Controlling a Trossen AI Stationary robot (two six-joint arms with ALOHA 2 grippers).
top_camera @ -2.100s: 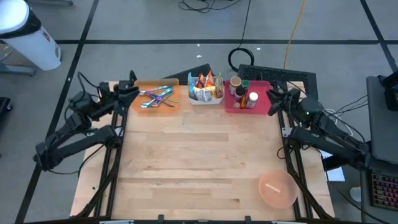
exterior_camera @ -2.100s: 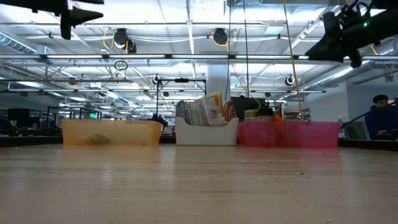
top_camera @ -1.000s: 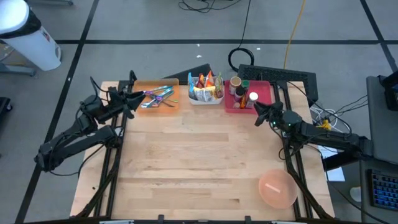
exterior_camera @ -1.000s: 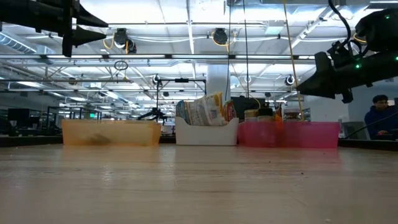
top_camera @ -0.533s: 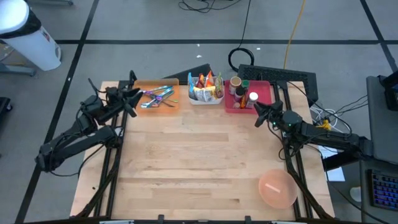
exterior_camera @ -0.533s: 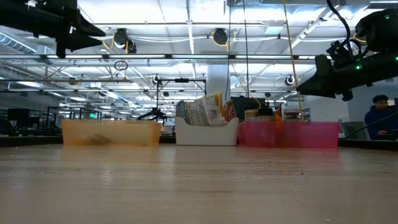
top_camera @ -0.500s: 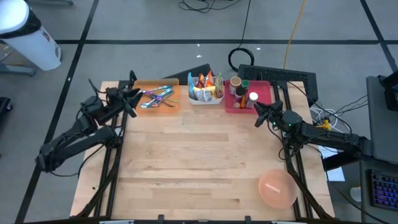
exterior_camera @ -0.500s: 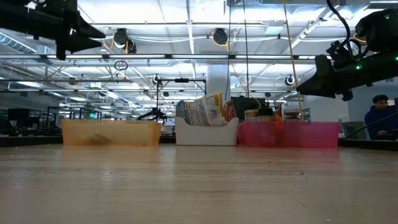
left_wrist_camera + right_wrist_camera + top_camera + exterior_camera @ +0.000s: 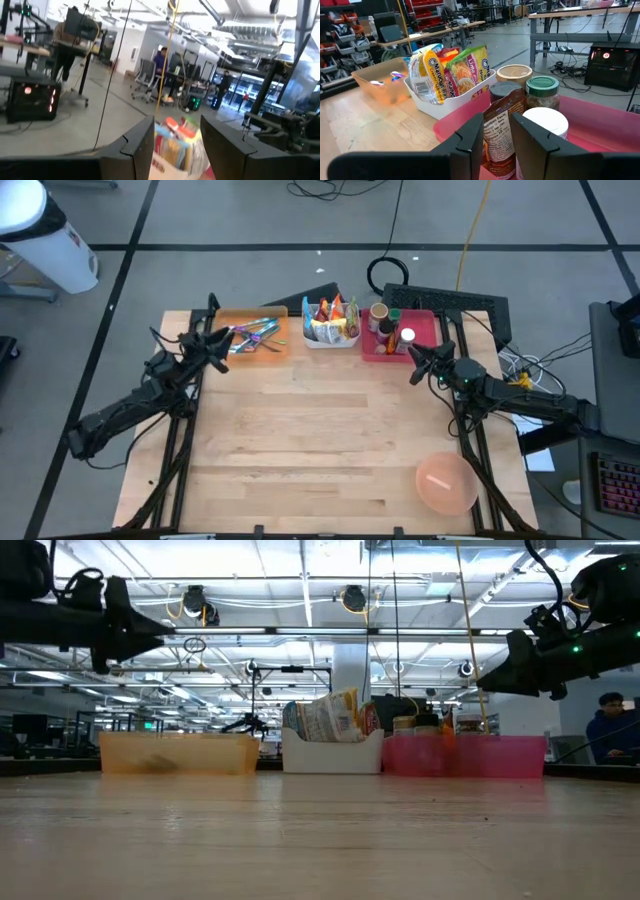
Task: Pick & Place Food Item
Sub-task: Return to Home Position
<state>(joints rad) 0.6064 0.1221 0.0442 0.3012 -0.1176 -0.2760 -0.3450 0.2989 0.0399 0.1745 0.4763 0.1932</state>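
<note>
Homing is judged in hand; packs are seen in the white bin [image 9: 331, 336] at 12 o'clock. Left gripper [image 9: 217, 345] at 10, right gripper [image 9: 413, 364] at 2, both parted and empty; arms to stay about where they are next

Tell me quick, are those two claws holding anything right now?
Left claw: open, holding nothing.
Right claw: open, holding nothing.

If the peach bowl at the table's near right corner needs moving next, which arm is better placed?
Right, probably. The right gripper hangs on the bowl's side, jaws open and empty; the left gripper is across the table.
</note>
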